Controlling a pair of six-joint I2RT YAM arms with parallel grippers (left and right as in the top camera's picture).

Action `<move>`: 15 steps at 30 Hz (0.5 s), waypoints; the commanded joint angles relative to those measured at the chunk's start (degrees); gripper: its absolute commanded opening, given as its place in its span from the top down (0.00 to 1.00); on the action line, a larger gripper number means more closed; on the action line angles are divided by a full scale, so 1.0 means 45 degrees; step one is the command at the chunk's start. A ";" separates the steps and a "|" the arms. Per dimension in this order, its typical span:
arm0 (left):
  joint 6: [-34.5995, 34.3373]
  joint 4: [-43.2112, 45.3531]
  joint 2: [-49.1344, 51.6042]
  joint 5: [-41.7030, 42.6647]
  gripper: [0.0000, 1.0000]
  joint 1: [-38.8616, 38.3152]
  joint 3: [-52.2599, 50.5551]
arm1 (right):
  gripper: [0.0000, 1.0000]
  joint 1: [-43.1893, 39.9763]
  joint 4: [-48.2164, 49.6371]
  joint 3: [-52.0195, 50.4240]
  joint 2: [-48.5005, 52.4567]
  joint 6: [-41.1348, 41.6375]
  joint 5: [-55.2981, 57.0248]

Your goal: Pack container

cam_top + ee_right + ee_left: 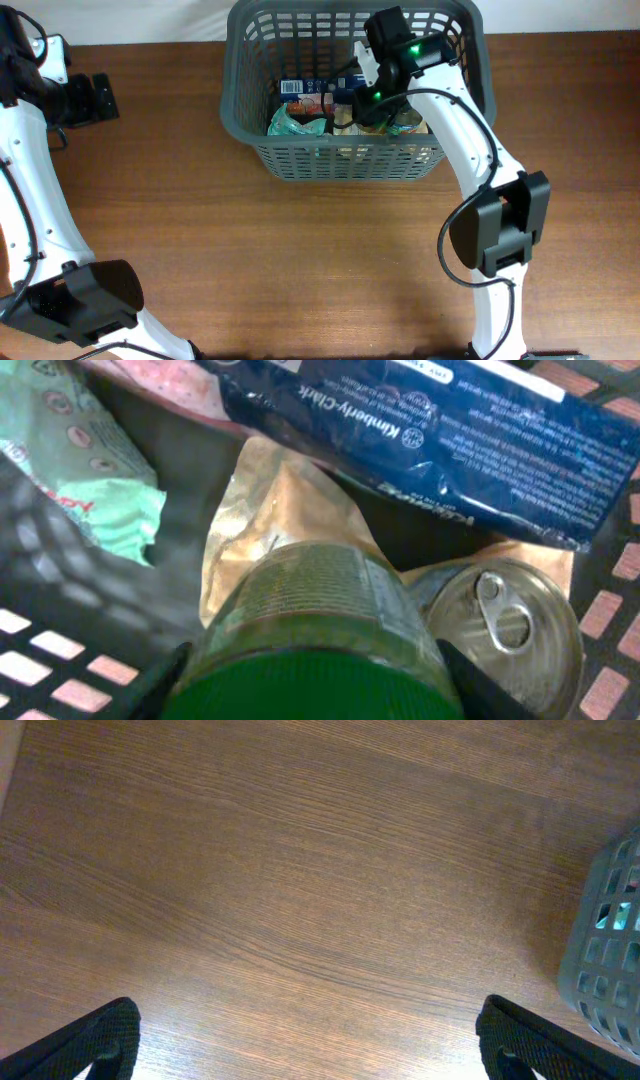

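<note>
The dark grey basket (232, 90) stands at the back middle of the table and holds several groceries. My right gripper (375, 100) reaches down inside it. In the right wrist view its fingers (310, 685) are opening at the sides of a glass jar with a green lid (320, 620), which stands over a gold pouch (270, 510) beside a pull-tab tin can (505, 625). My left gripper (100, 97) is open and empty at the far left, over bare wood (310, 1040). The basket's corner shows at the right edge of the left wrist view (605, 950).
A dark blue packet (430, 430) lies behind the jar and a light green packet (70, 470) lies to its left. The basket's slotted side wall shows at the lower left. The wooden table (300, 260) spreads in front of the basket.
</note>
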 commanded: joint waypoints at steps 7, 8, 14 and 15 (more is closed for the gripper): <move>-0.0107 0.0015 -0.0058 0.0136 0.01 0.0083 -0.0039 | 0.08 -0.0476 -0.0899 0.2754 -0.1350 0.0078 0.1151; -0.0112 0.0019 -0.0058 0.0136 0.01 0.0087 -0.0039 | 0.08 -0.0661 -0.1394 0.3857 -0.1792 0.0083 0.1836; -0.0107 0.0015 -0.0058 0.0136 0.01 0.0087 -0.0039 | 0.04 -0.2759 -0.2599 0.7169 -0.4129 0.0083 0.3735; -0.0107 0.0015 -0.0058 0.0136 0.01 0.0083 -0.0039 | 0.04 -0.3755 -0.2710 0.7169 -0.4804 0.0087 0.3711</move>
